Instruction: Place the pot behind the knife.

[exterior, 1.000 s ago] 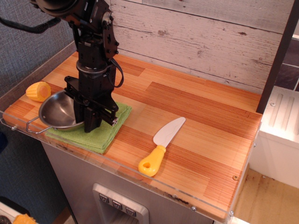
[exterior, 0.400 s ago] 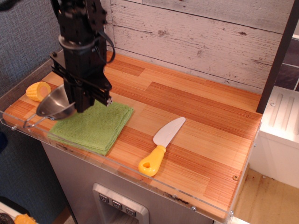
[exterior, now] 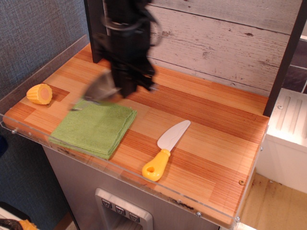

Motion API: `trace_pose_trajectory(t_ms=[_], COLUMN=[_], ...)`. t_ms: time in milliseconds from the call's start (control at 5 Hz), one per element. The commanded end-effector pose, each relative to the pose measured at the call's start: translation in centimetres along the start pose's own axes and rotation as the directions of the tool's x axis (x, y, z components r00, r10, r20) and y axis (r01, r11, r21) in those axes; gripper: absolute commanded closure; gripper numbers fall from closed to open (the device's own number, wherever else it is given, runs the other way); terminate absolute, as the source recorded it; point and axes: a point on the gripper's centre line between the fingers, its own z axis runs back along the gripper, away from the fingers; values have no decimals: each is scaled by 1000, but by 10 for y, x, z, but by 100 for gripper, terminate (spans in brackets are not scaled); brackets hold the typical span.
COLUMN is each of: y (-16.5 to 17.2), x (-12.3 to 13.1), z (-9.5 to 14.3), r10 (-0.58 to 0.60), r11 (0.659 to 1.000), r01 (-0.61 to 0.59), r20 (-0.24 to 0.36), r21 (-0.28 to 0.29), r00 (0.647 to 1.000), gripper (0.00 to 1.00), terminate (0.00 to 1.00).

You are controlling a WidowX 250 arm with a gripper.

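Note:
The shiny steel pot point(exterior: 99, 89) hangs tilted in the air above the far edge of the green cloth, blurred by motion, one wire handle pointing down left. My black gripper point(exterior: 128, 87) is shut on the pot's right rim and holds it up. The knife point(exterior: 166, 149), with a cream blade and a yellow handle with a hole, lies on the wooden tabletop to the right of the cloth, handle toward the front edge. The pot is to the left of and behind the knife, well above the table.
A green folded cloth point(exterior: 95, 128) lies at the front left. A yellow corn piece point(exterior: 40, 94) sits at the left edge. A plank wall stands behind the table, a dark post point(exterior: 287, 52) at the right, and a clear lip runs along the front edge.
The gripper has lifted the pot off the green cloth and carried it up and to the right, toward the back of the table. The knife and corn have not moved.

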Motion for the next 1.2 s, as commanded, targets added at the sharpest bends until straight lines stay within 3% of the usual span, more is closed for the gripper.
trace_pose_trajectory(t_ms=[0,400,800,1000], y=[-32,-69,-75,-74], x=[57,88,84,79], z=[-3,-20,-39,-42], r10=[-150,-340,-376,-357], r11=[988,938,925,932], r01=[152,346,379,360], r20=[86,129,84,54], r21=[-17,-22,-33,-51], r00=[985,932,923,932], gripper=[100,100,100,0], terminate=[0,0,0,0])
